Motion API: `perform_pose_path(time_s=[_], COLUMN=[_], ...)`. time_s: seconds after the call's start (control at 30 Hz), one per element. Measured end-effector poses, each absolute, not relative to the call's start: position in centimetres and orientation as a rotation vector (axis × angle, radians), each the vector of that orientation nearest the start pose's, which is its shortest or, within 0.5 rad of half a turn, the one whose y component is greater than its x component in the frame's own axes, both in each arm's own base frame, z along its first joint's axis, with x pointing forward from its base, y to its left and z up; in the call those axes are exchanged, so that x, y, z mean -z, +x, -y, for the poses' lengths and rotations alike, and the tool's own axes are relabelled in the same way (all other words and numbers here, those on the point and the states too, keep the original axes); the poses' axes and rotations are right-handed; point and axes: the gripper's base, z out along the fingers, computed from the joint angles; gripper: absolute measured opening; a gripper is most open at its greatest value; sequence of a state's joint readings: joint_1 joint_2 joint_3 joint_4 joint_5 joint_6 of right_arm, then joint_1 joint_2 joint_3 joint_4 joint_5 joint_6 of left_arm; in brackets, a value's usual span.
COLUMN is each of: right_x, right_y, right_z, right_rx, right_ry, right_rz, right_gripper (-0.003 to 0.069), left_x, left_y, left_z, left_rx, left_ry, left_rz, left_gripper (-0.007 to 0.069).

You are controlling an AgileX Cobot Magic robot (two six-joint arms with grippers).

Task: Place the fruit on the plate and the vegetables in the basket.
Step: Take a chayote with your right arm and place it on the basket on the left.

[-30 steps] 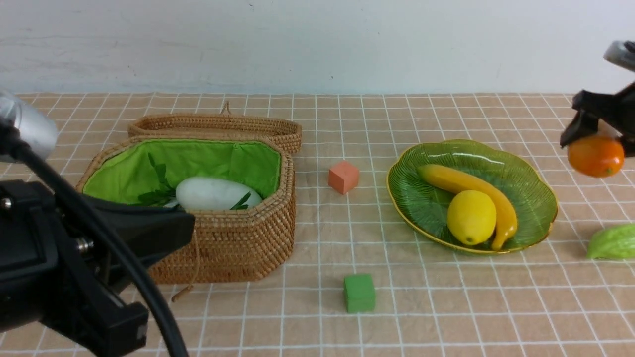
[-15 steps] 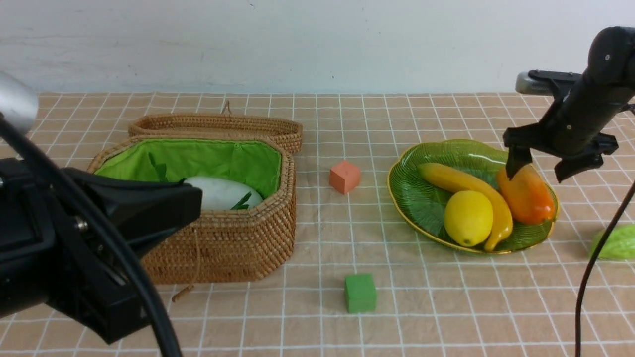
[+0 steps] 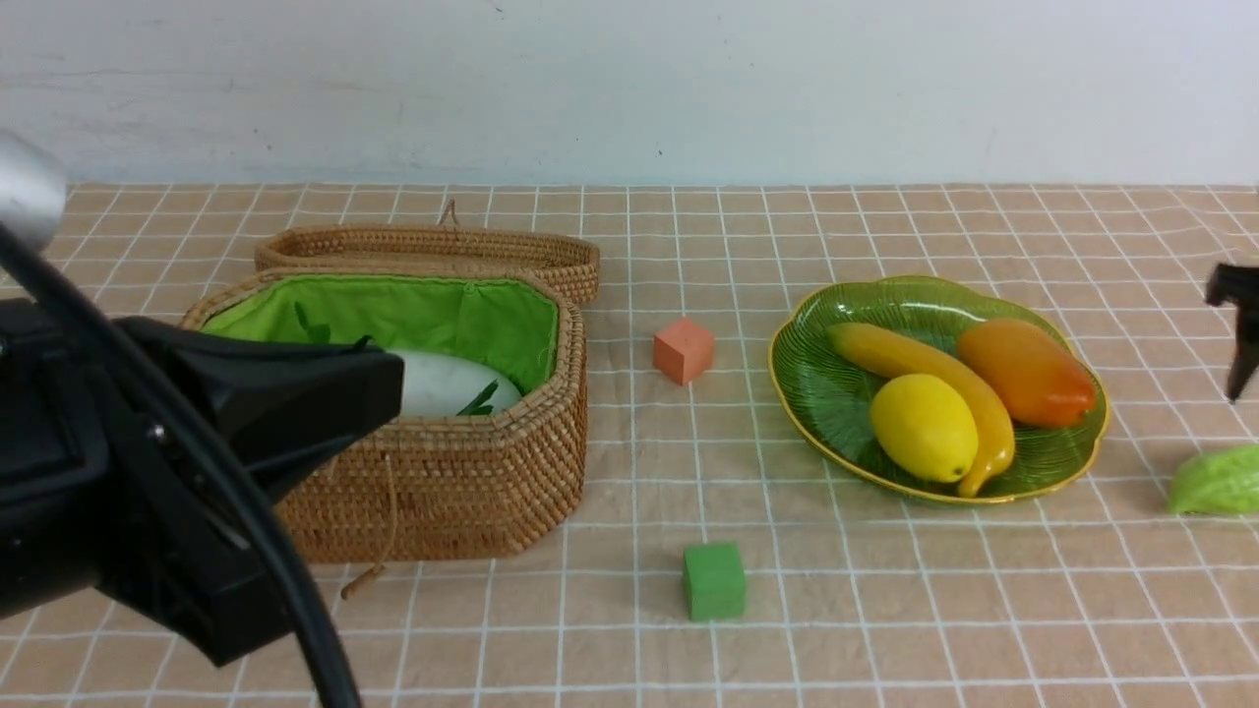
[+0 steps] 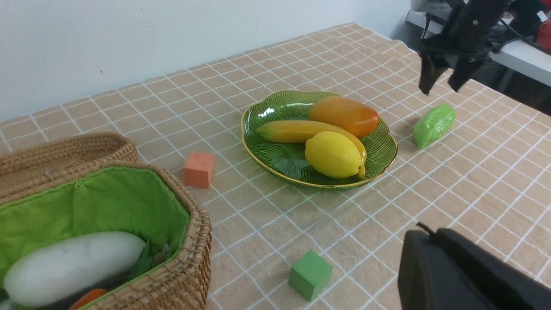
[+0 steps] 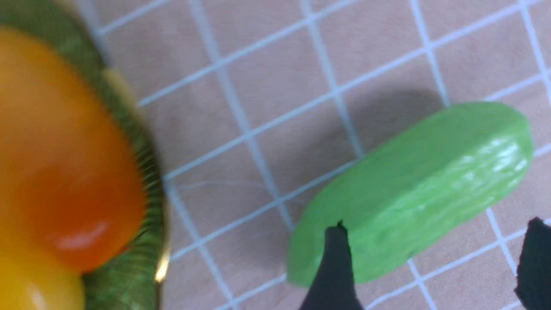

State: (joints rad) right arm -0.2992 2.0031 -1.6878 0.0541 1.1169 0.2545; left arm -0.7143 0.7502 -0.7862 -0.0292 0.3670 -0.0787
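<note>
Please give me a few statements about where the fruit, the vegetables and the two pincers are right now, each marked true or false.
1. The banana, the lemon and the orange fruit all lie on the plate. True.
2. The light green vegetable is in the basket. False: it lies on the tablecloth beside the plate, on the side away from the basket.
3. The right pincer is open and holds nothing. True.
4. The white radish lies on the cloth between the two cubes. False: it lies inside the basket.
5. The green cube is on the plate. False: it sits on the cloth, nearer the camera than the plate.
</note>
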Motion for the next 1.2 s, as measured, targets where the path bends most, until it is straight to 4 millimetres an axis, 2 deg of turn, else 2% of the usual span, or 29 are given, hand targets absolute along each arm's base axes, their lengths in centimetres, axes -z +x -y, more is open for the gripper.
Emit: perform_pose_path(time_s=[0.03,0.07,0.1,0.23,0.5,0.67,0.8,0.83,0.9,1.03,1.07,1.1,1.13,1.17,1.2], right_x=[-23.7,-22.5,-22.2,-20.5,-16.9,-16.6,-16.7,-16.7,-17.2,-20.4,-23.5,-23.9,-26.2,-29.9,-31.6], right_y=[40.4,40.1,39.9,40.2,41.0,41.1,41.2,41.2,41.1,40.9,40.8,40.8,40.7,40.4,40.0], right_z=[12.5,14.0,14.7,15.4,15.2,15.3,15.2,15.1,14.7,12.9,11.0,10.7,9.0,4.9,3.2], right_rx=[-0.075,-0.156,-0.197,-0.321,-0.32,-0.309,-0.31,-0.313,-0.373,-0.42,-0.427,-0.427,-0.428,-0.442,-0.458], right_ry=[0.863,1.019,1.081,1.171,1.176,1.132,0.887,0.876,0.79,0.658,0.553,0.536,0.445,0.233,0.149], right_rz=[-2.786,-2.741,-2.716,-2.696,-2.773,-2.783,-2.848,-2.849,-2.865,-2.835,-2.793,-2.787,-2.751,-2.685,-2.638], right_gripper=[0.0538,0.0555,0.0565,0.0601,0.0586,0.0559,0.044,0.0437,0.044,0.044,0.044,0.044,0.044,0.044,0.044], left_x=[-37.4,-37.4,-37.4,-37.3,-37.1,-37.0,-36.8,-36.8,-36.8,-36.6,-36.5,-36.5,-36.4,-36.3,-36.2], left_y=[11.6,11.6,11.6,11.6,11.5,11.5,11.4,11.4,11.3,11.1,11.0,11.0,11.0,11.0,11.0], left_z=[10.2,10.2,10.2,10.2,10.1,10.1,10.0,10.0,9.8,9.5,9.2,9.2,9.0,8.5,8.4], left_rx=[0.587,0.585,0.585,0.583,0.577,0.572,0.567,0.565,0.544,0.515,0.497,0.493,0.477,0.454,0.448], left_ry=[0.563,0.565,0.566,0.567,0.575,0.581,0.587,0.588,0.601,0.606,0.595,0.594,0.578,0.543,0.519], left_rz=[-1.768,-1.772,-1.773,-1.778,-1.8,-1.817,-1.833,-1.834,-1.841,-1.865,-1.881,-1.887,-1.906,-1.926,-1.942], left_gripper=[-0.0008,-0.0006,-0.0007,-0.0007,-0.0007,-0.0005,-0.0003,-0.0003,-0.0002,-0.0002,-0.0002,-0.0002,-0.0002,-0.0002,-0.0002])
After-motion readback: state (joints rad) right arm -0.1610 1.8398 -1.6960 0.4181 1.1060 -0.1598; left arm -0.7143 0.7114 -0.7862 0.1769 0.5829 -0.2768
